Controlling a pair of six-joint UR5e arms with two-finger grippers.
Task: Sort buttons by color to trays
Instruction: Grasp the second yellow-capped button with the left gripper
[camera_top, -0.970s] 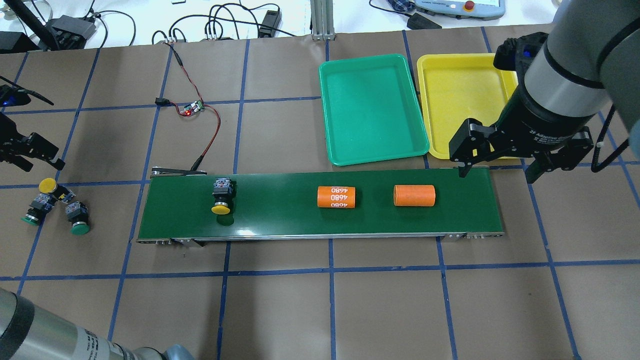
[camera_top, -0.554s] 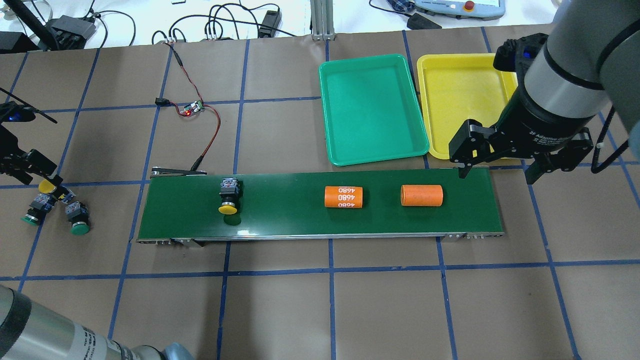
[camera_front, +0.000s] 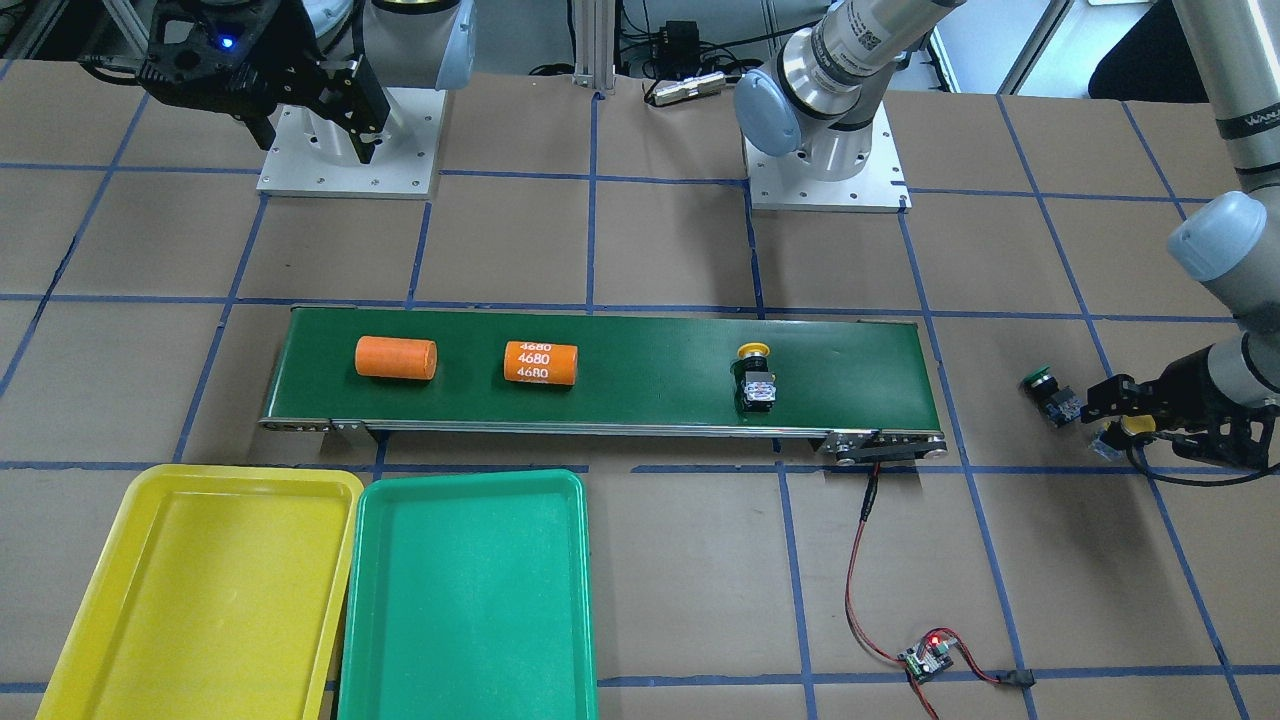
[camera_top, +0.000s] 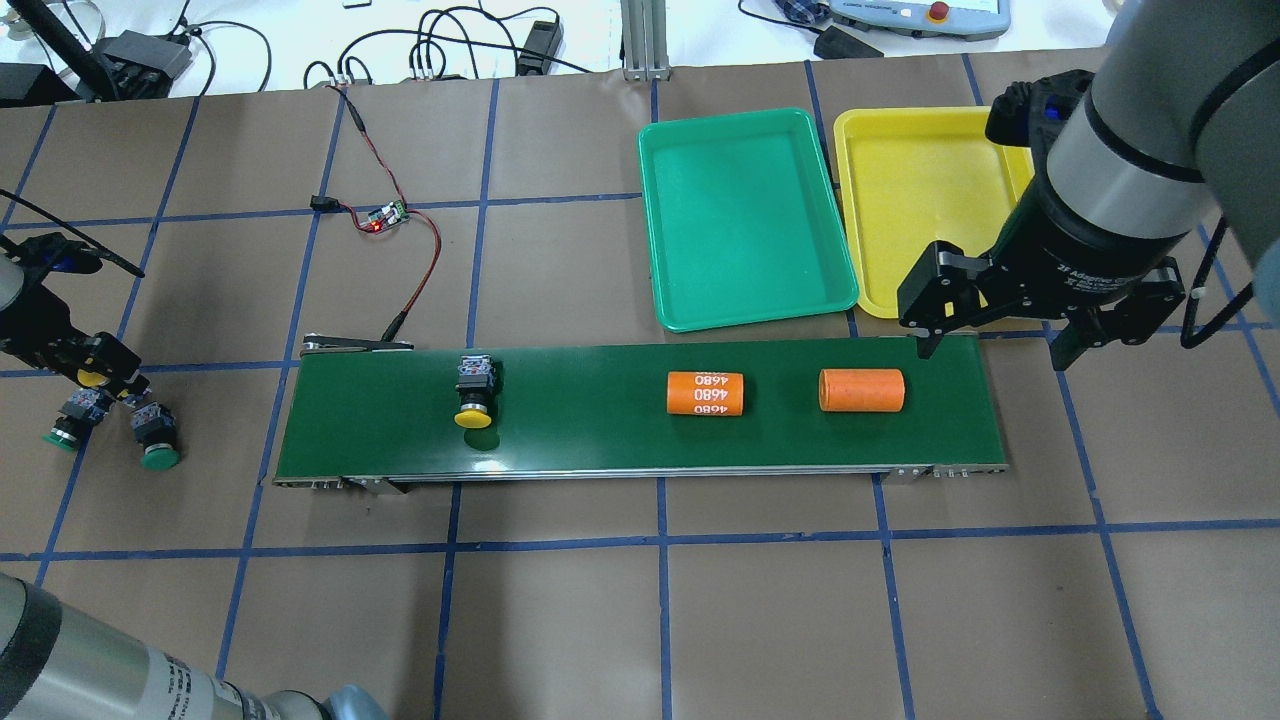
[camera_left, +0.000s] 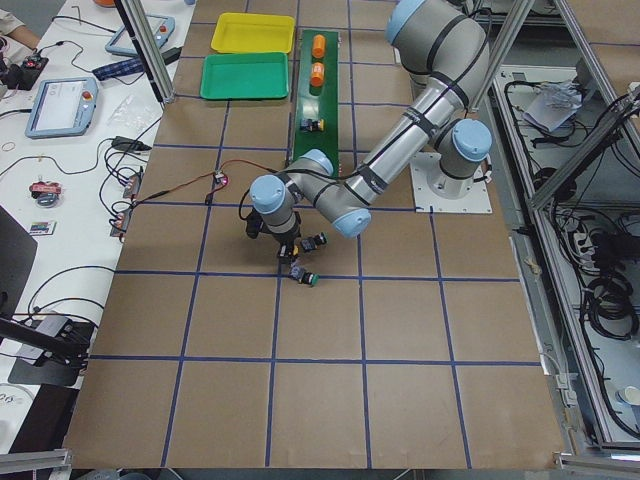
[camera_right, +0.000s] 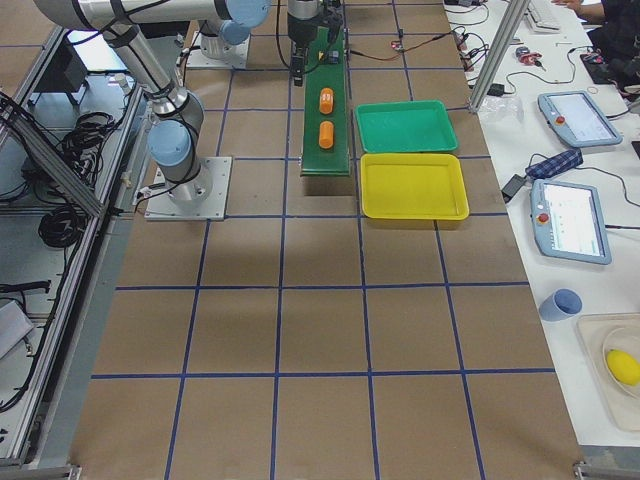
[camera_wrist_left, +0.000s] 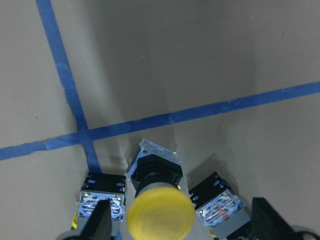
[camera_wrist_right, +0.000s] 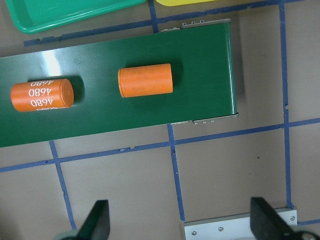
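A yellow-capped button (camera_top: 475, 395) lies on the dark-green conveyor belt (camera_top: 600, 440), left of middle. A second yellow-capped button (camera_wrist_left: 160, 215) stands on the paper far left. My left gripper (camera_top: 100, 378) is open and straddles it, with a finger (camera_wrist_left: 100, 222) on each side and a gap showing. Two green-capped buttons (camera_top: 62, 427) (camera_top: 156, 442) lie right beside it. The green tray (camera_top: 745, 215) and the yellow tray (camera_top: 920, 190) are empty. My right gripper (camera_top: 995, 335) is open and empty above the belt's right end.
Two orange cylinders ride the belt, one printed "4680" (camera_top: 705, 393) and one plain (camera_top: 862, 390). A small circuit board (camera_top: 385, 215) with red wire lies behind the belt's left end. The arms' base plates (camera_front: 825, 170) stand on the robot's side.
The belt has carried the yellow-capped button and both orange cylinders to the right. My left gripper has come down over the yellow-capped button by the green ones. The right gripper has stayed put.
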